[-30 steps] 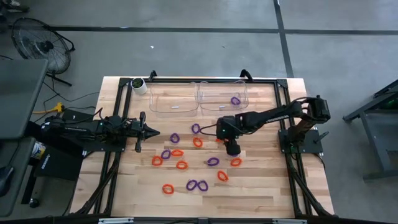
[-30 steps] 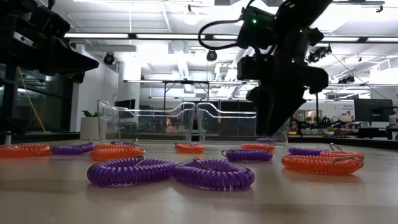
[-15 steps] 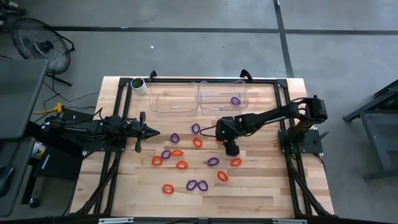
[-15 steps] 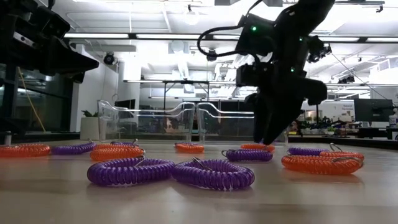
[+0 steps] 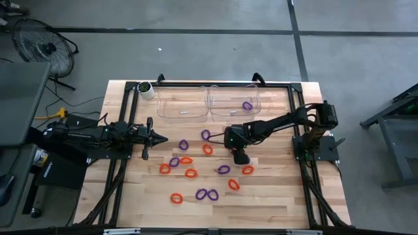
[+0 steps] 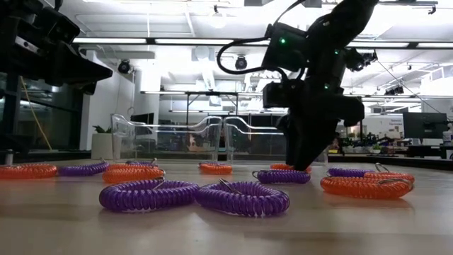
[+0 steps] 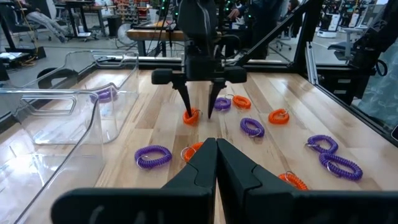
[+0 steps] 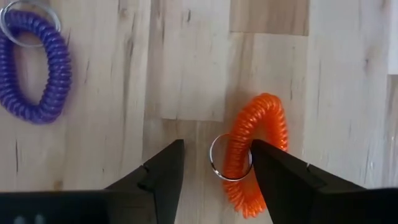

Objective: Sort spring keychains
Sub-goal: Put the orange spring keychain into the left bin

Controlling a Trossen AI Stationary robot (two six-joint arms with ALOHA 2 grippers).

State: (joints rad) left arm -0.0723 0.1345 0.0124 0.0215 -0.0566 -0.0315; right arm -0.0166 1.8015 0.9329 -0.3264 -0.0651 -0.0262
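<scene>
My right claw (image 8: 213, 163) hangs open over one orange coiled plastic keychain (image 8: 253, 151), one finger at three o'clock. Next I drop and squeeze. My left claw (image 7: 216, 163) waits, shut.

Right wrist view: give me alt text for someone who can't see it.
The right gripper points down at the wooden table, open fingers straddling the metal ring end of an orange spring keychain. A purple spring keychain lies apart from it.

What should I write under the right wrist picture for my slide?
Right gripper open, its dark fingers straddling the metal ring end of an orange spring keychain on the wooden table, a purple spring keychain lying nearby.
</scene>
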